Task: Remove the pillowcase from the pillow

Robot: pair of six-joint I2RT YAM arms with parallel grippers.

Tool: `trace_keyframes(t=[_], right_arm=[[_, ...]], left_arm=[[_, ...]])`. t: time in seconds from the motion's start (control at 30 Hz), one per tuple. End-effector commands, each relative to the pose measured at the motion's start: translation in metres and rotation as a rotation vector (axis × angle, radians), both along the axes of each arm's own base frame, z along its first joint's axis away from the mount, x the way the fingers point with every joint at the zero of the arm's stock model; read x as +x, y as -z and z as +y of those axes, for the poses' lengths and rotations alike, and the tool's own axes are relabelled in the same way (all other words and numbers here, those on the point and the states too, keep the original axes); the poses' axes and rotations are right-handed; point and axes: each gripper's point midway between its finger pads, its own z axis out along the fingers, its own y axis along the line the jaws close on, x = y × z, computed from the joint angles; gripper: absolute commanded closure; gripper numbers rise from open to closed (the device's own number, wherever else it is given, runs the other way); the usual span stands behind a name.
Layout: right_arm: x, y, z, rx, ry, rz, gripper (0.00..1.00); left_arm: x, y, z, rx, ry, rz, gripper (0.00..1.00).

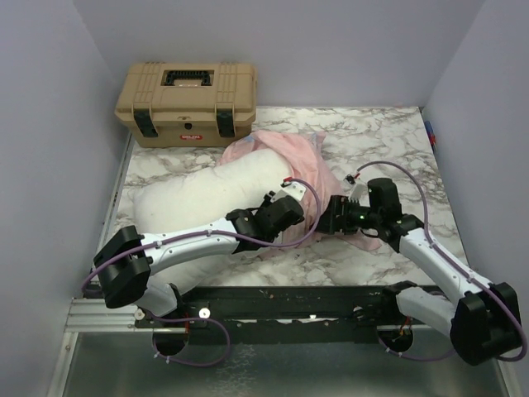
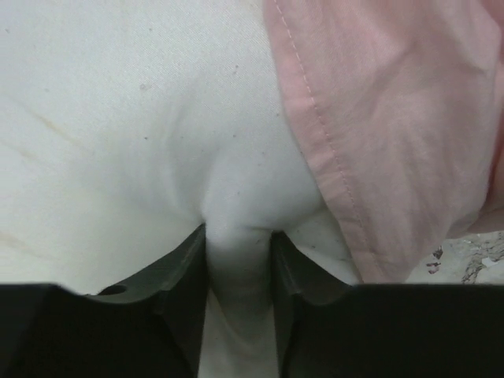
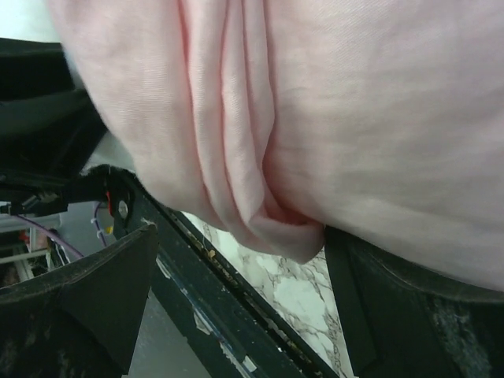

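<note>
**Left pincer anchors the pillow, right one lines up on the case**

The pillow (image 1: 190, 198) lies across the tabletop (image 1: 388, 141) from 9 o'clock to the centre, and most of it is bare. The pillowcase (image 1: 293, 161), turned to its pale pink inside, is bunched over the pillow's 2 o'clock end. A tan toolbox (image 1: 186, 99) sits back at 11 o'clock. The left pincer (image 2: 239, 260) is clamped on a pinched ridge of white pillow cloth just beside the pink hem, likely to hold the pillow in place against a pull. The right pincer (image 3: 240, 236) stands wide apart around a hanging fold of the case and grips nothing. Closing there would probably let it draw the case off toward 3 o'clock.
</note>
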Motion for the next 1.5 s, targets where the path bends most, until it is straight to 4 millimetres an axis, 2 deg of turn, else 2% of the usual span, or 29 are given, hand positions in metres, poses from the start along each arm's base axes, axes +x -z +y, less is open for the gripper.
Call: trace_keyframes(t=[0.0,0.1,0.17,0.27,0.33,0.47,0.53,0.73,0.9,1.03,1.23,1.47], right_arm=[[0.01,0.012,0.015,-0.002,0.008,-0.004,0.08],[0.013,0.023,0.02,-0.012,0.011,0.025,0.11],[0.015,0.029,0.02,-0.021,0.019,0.041,0.17],[0.02,0.036,0.013,-0.071,0.056,0.051,0.3],[0.024,0.039,0.005,-0.118,0.099,0.047,0.44],[0.035,0.033,-0.012,-0.176,0.218,0.02,0.85],[0.041,0.026,-0.022,-0.213,0.278,-0.002,0.99],[0.06,-0.009,-0.069,-0.326,0.518,-0.101,0.99],[0.069,-0.053,-0.119,-0.372,0.743,-0.2,0.99],[0.069,-0.088,-0.149,-0.368,0.875,-0.273,0.99],[0.063,-0.121,-0.18,-0.4,1.012,-0.344,0.99],[0.05,-0.159,-0.208,-0.402,1.17,-0.424,0.99]], left_arm=[[-0.006,0.021,0.008,0.037,-0.006,0.036,0.74],[-0.005,0.019,0.014,0.032,-0.021,0.016,0.86],[-0.005,0.018,0.02,0.027,-0.04,0.0,0.98],[-0.005,0.019,0.032,0.022,-0.076,-0.013,1.0],[-0.003,0.016,0.04,0.006,-0.108,-0.022,1.0],[0.0,0.012,0.059,-0.035,-0.178,-0.036,1.0],[0.002,0.01,0.07,-0.063,-0.22,-0.036,1.0],[0.005,0.001,0.104,-0.167,-0.348,-0.046,1.0],[0.001,-0.014,0.12,-0.237,-0.394,-0.074,1.0],[-0.003,-0.029,0.137,-0.27,-0.432,-0.115,1.0],[-0.008,-0.055,0.163,-0.319,-0.492,-0.197,1.0],[-0.014,-0.073,0.179,-0.41,-0.531,-0.261,1.0]])
